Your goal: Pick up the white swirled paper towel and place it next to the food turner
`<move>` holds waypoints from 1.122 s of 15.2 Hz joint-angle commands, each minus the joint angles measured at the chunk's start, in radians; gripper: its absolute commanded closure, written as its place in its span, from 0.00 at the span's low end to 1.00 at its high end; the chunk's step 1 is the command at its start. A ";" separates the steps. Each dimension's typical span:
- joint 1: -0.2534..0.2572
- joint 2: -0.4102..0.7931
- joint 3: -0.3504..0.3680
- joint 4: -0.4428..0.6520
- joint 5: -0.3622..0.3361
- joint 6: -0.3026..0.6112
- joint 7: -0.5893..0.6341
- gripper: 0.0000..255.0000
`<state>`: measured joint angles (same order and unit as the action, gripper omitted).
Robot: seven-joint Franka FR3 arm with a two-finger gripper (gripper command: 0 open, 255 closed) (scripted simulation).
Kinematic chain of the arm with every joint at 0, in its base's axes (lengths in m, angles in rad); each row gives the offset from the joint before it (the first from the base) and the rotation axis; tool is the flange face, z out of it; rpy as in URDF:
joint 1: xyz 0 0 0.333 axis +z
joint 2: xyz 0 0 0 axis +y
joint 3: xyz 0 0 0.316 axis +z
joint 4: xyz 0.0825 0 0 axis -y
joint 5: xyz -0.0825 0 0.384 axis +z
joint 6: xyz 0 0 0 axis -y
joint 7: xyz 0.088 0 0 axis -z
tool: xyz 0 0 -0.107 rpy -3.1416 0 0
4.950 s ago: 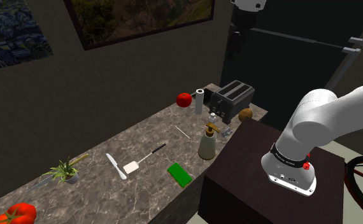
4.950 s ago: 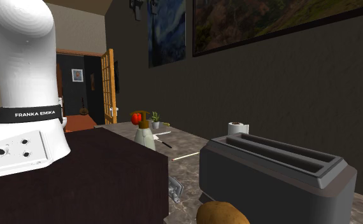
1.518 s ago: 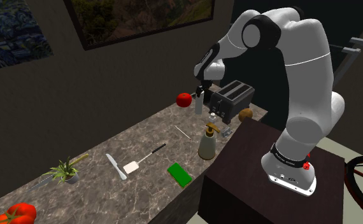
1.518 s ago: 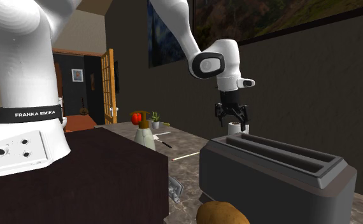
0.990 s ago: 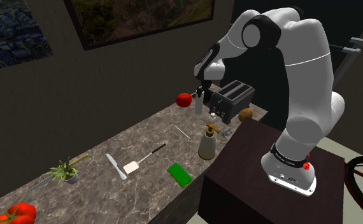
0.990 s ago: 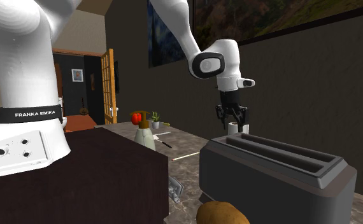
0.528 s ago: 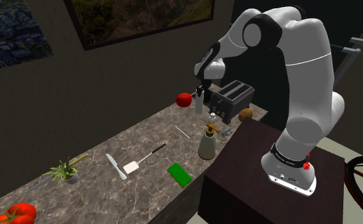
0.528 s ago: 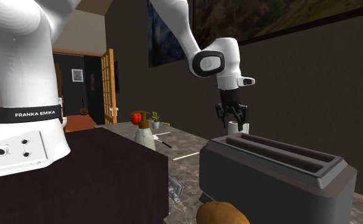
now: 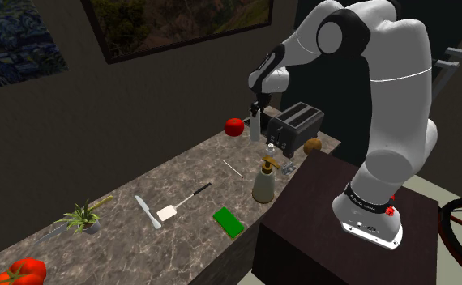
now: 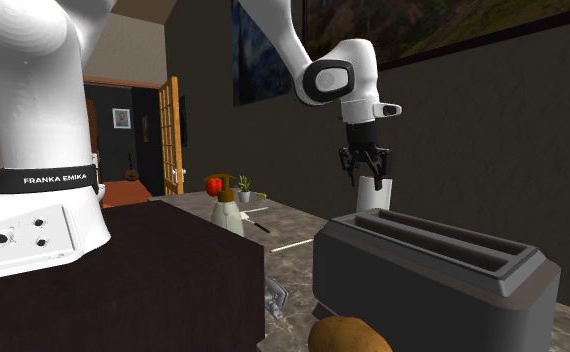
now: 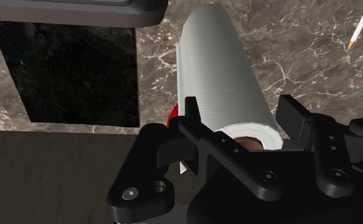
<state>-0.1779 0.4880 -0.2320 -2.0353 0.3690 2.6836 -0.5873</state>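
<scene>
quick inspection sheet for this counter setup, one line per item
surface: marbled stone counter, crowded.
job's things: white paper towel roll upright beside the toaster; food turner lies further along the counter.
clutter: soap bottle, green sponge, knife, potted plant, potato.
grippers: gripper shut on the roll's top end.
cables: nothing seen.
surroundings: dark wall, framed pictures; open door.

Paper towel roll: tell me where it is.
The paper towel roll is clasped upright by the gripper, at the shoulder view's upper middle, between the red fruit and the toaster.
</scene>
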 commanded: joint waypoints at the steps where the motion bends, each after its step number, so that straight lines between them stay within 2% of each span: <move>1: 0.008 -0.022 -0.011 -0.002 -0.013 -0.021 0.011 1.00; 17: 0.053 -0.175 -0.074 0.014 -0.114 -0.183 0.092 1.00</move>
<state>-0.1272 0.3201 -0.3035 -2.0243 0.2614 2.5106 -0.5011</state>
